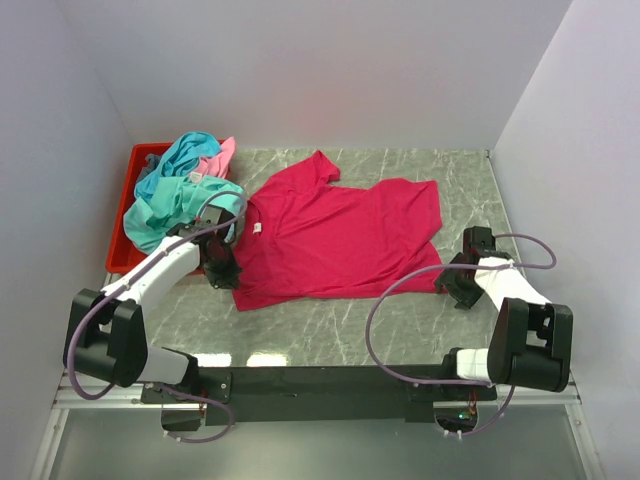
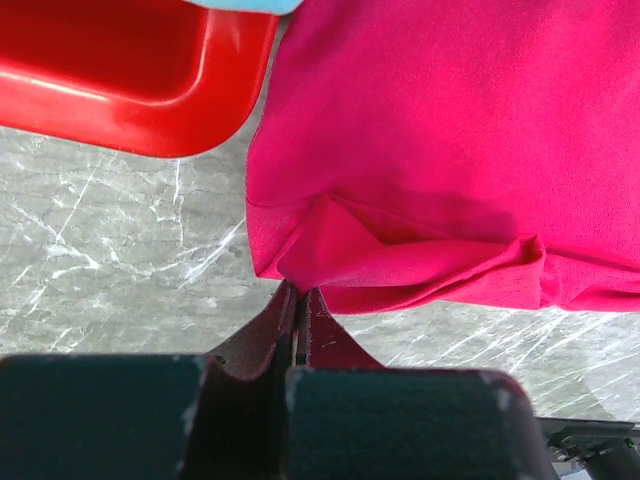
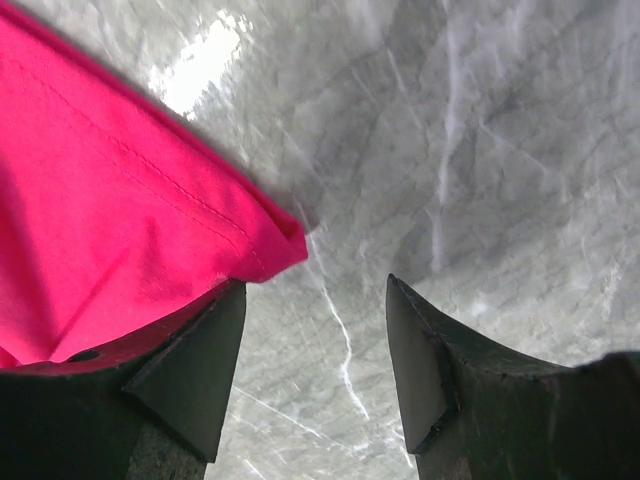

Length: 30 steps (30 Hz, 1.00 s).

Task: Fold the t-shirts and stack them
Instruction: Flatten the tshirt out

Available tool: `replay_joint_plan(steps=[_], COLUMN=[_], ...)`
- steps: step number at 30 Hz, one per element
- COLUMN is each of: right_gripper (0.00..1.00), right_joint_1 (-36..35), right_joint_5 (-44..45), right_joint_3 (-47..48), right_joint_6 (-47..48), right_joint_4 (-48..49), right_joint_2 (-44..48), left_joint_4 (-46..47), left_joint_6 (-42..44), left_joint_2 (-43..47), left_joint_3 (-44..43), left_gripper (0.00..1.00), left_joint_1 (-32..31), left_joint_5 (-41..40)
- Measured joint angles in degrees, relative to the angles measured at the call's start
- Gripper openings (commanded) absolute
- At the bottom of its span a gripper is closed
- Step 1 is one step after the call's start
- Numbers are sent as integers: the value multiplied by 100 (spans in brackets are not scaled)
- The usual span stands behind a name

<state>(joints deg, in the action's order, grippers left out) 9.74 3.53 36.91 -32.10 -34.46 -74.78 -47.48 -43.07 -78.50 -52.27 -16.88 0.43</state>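
A magenta-red t-shirt (image 1: 340,235) lies spread on the marble table. My left gripper (image 1: 222,268) is shut on its near left edge; in the left wrist view the closed fingertips (image 2: 298,296) pinch a bunched fold of the magenta-red t-shirt (image 2: 440,150). My right gripper (image 1: 462,278) is open and empty at the shirt's right hem corner. In the right wrist view that corner of the t-shirt (image 3: 120,230) lies over the left finger, with bare table between the fingers (image 3: 312,300). Teal and light pink t-shirts (image 1: 185,185) are heaped on the red bin.
A red plastic bin (image 1: 135,170) stands at the far left against the wall; its corner (image 2: 130,90) shows in the left wrist view. White walls close the table on three sides. Cables loop from both arms.
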Motion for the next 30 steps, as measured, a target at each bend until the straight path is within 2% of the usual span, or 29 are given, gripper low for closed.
replay_joint_plan(steps=[6,9,18,21,22,27,30], right_gripper=[63,58,26,10,2,0,0], right_joint_1=[20,24,28,28,28,28,28], right_joint_5=[-7,-11,0,-9,-11,31,101], right_joint_3=[142,293,448,457,457,479,490], right_joint_6=[0,4,13,20,26,162,306], right_joint_4=[153,234,553,636,647,533,199], right_joint_2=[-267,-483,-774,-798,-798,-730,-363], left_joint_4=[-2,0,-2,-2,-2,2,-4], left_joint_6=[42,42,39,39,42,105,214], left_joint_2=[-13,-13,-13,-13,-13,-13,-2], left_joint_3=[-17,-17,-17,-17,-17,-17,-22], left_gripper=[1,1,1,1,1,1,0], left_joint_1=[0,0,9,9,9,9,9], left_joint_5=[2,20,42,44,44,125,168])
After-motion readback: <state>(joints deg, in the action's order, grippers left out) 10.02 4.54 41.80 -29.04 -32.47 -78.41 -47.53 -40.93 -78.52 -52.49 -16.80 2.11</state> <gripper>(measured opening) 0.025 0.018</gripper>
